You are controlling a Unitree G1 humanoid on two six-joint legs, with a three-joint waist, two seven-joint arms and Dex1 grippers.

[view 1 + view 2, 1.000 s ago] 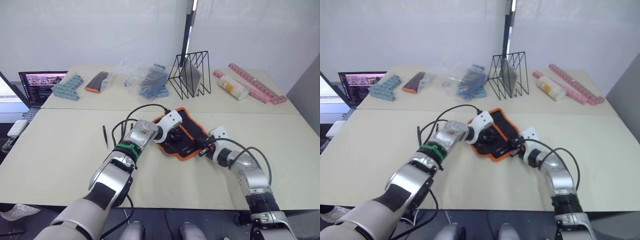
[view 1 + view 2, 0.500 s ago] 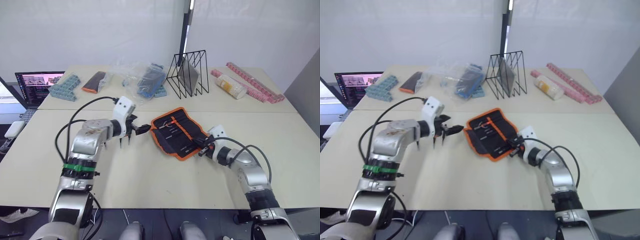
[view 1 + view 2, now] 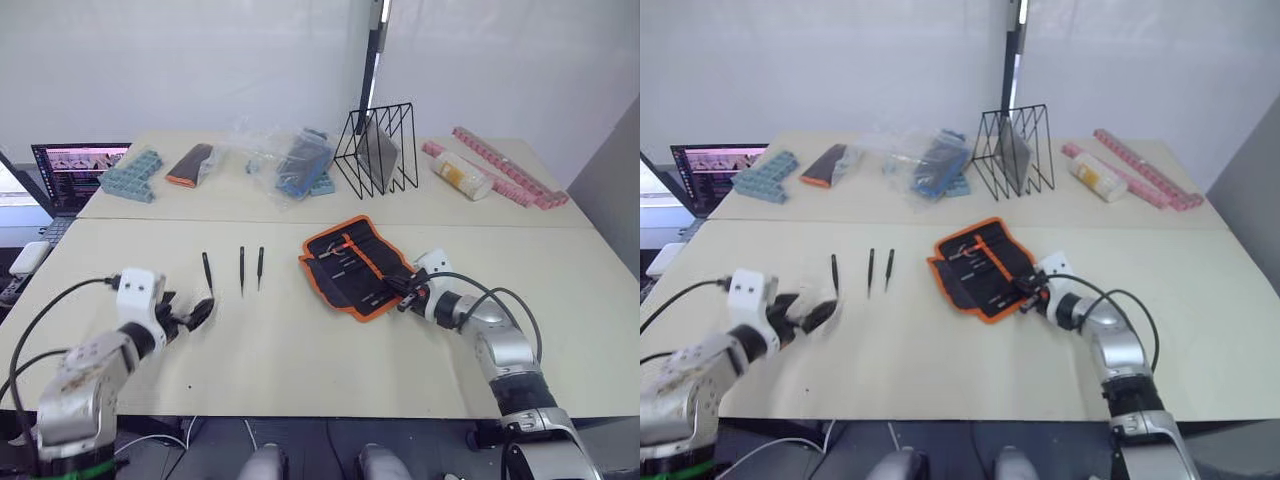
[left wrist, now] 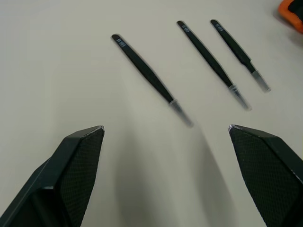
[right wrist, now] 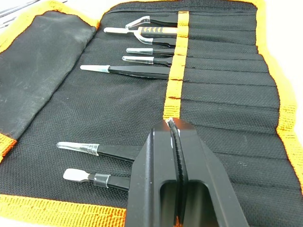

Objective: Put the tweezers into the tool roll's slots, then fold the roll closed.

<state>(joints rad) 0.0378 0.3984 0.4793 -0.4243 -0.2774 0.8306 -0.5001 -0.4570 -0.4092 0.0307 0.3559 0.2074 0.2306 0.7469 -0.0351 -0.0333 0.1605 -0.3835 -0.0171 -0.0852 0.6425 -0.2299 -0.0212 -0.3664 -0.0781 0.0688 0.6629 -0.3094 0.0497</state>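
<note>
From the head views, the tool roll (image 3: 355,263) lies open on the tabletop (image 3: 300,350), to the right of middle, its orange edging all around. Three tweezers (image 3: 241,270) lie loose in a short row on the bare surface to the roll's left, well apart from it. The left gripper (image 3: 190,315) hovers near the front-left of that row, just short of the leftmost piece, its fingers spread. The right gripper (image 3: 405,297) rests at the roll's right edge. Along the far side stand a wire rack (image 3: 380,148), a laptop (image 3: 78,170) and some plastic bags (image 3: 285,160).

In the left wrist view, the two fingers (image 4: 75,165) stand wide apart with nothing between them, and the three loose tweezers (image 4: 147,75) lie side by side ahead, tips toward the camera.

In the right wrist view, the right gripper (image 5: 176,142) has its fingers pressed together over the slots (image 5: 222,90), just beside the orange middle strip. Several tweezers (image 5: 128,70) already sit in the pockets, with their tips poking out over the plain black flap.
</note>
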